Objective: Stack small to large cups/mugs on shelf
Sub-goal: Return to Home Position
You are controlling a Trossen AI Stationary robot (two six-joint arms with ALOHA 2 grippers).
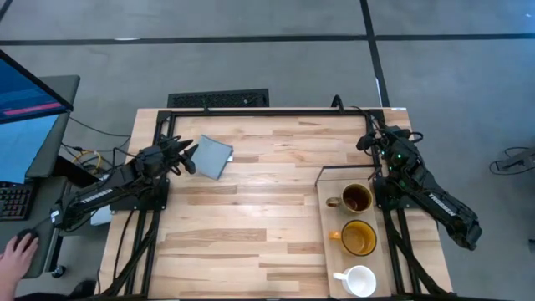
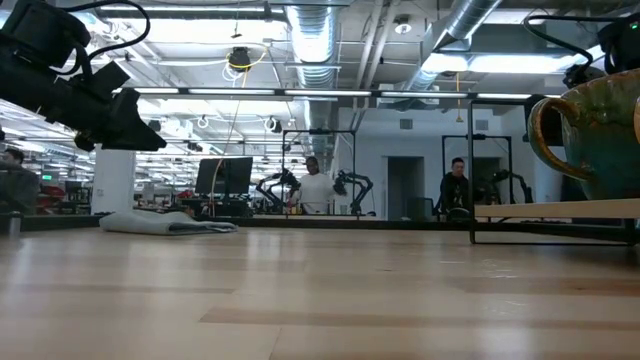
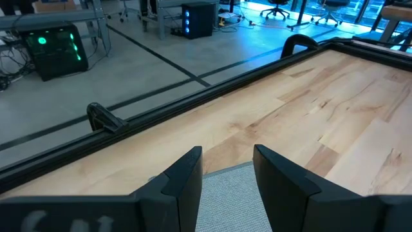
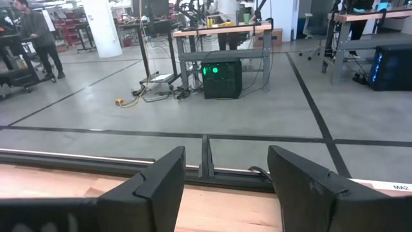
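Pale wooden shelf (image 1: pixel 333 261) on the desk's (image 1: pixel 251 226) right carries a row of mugs: brown mug (image 1: pixel 357 199) farthest, yellow mug (image 1: pixel 359 237) in the middle, white mug (image 1: pixel 359 281) nearest. The left pincer (image 1: pixel 191 157), parted and empty, hangs over the grey cloth (image 1: pixel 216 156). The right pincer (image 1: pixel 372 138), also parted and empty, hangs at the far right edge.

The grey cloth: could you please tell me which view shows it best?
The high view shows almost the whole cloth from above. The low view shows its edge; the left wrist view, a patch; the right wrist view, nothing.
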